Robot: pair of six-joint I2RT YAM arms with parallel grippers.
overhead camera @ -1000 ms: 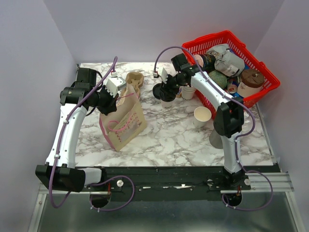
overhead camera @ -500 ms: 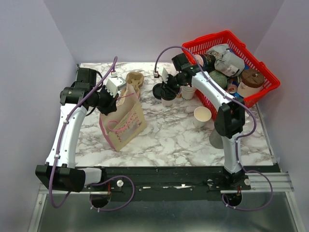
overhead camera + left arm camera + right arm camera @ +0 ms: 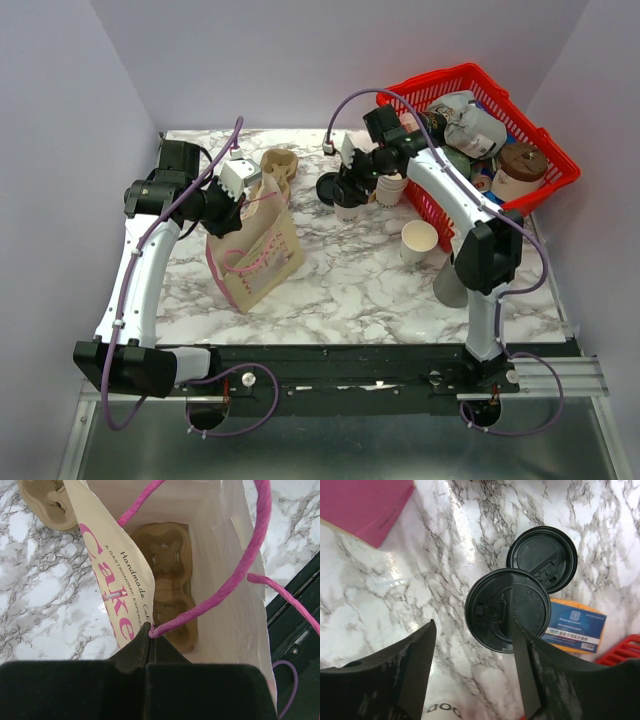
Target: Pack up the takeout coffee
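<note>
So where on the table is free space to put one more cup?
The widest bare marble is front centre, between the paper bag and the single white cup. Back right is crowded: lidded cup, loose lid, cup stack and red basket stand close together.

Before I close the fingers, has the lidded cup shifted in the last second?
No. The lidded cup stands where it was, just right of the loose black lid.

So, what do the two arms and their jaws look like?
The left arm and the right arm have curved white links, black joints and black bases. A purple cable runs along each. The jaws are flat and black.
</note>
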